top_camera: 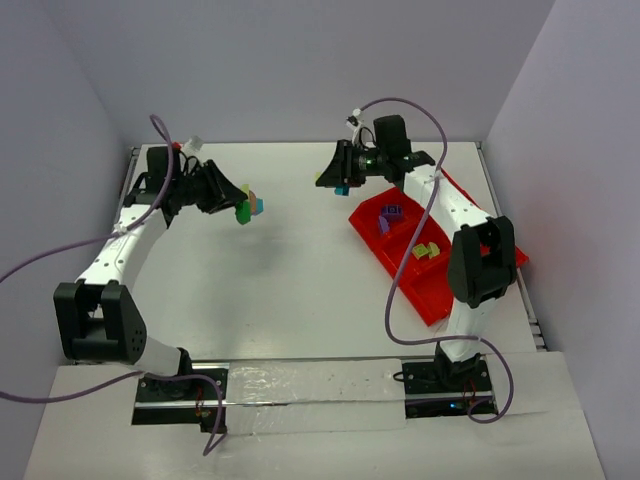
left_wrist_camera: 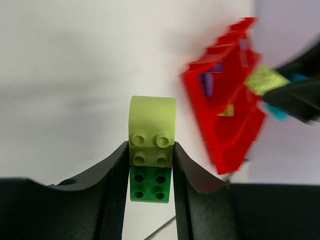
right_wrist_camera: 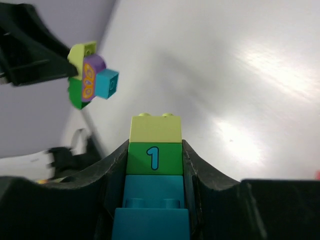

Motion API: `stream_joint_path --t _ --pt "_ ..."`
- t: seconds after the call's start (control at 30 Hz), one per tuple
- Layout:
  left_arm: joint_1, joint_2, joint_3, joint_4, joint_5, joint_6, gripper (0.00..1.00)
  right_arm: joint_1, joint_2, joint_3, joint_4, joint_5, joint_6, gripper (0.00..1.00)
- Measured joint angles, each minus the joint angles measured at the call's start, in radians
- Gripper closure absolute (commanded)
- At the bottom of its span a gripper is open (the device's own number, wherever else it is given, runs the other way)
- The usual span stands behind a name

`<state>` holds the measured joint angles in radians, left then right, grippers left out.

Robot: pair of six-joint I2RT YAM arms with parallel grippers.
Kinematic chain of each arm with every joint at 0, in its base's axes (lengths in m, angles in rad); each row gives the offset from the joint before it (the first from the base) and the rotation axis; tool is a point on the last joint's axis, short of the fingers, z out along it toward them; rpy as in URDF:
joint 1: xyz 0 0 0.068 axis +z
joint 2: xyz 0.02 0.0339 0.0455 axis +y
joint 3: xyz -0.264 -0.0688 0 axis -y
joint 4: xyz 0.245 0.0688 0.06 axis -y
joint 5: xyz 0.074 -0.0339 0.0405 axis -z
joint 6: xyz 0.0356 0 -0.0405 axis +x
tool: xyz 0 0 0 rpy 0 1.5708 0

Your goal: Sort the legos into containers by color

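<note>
**Both grippers clamped on mixed-colour bricks, red tray off to the right**

The white table carries the red tray on its right side, lying at a diagonal. The right arm's upper link crosses above the tray's far half and hides part of it. A purple brick lies in a far compartment. Yellow-green bricks lie in a compartment nearer the middle. Purple cables loop off both arms, and one hangs across the tray's left edge. Grey walls close in the table at the back and sides.

The left gripper is over the far left of the table, its fingers clenched on a brick cluster. In the left wrist view a pale yellow-green brick juts past the fingertips. It is snapped to a green brick that sits between the two pads and touches both. The right wrist view adds a purple round piece with orange marking and a teal cube on the same cluster.

The right gripper is near the far centre, just left of the tray's far corner, and faces the left one from well apart. Its fingers grasp a brick stack. A pale yellow brick stands beyond the tips. A green brick marked "1" is pinched between them. Teal bricks sit deeper between the fingers.
</note>
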<state>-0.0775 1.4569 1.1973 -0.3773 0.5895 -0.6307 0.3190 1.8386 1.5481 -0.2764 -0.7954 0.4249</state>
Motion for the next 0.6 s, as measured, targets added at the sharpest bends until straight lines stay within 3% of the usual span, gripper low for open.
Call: stream_joint_path --t 0.2,0.4,0.6 --pt "-0.080 0.071 0.025 -0.147 -0.207 0.062 1.00 0.091 0.016 0.093 -0.319 0.346 -0.233 1.00" --pt "-0.086 0.074 0.025 -0.175 -0.251 0.079 1.00 0.263 0.160 0.165 -0.434 0.563 -0.305 0.98" --pt "-0.071 0.074 0.026 -0.178 -0.186 0.097 1.00 0.370 0.271 0.181 -0.454 0.681 -0.336 0.64"
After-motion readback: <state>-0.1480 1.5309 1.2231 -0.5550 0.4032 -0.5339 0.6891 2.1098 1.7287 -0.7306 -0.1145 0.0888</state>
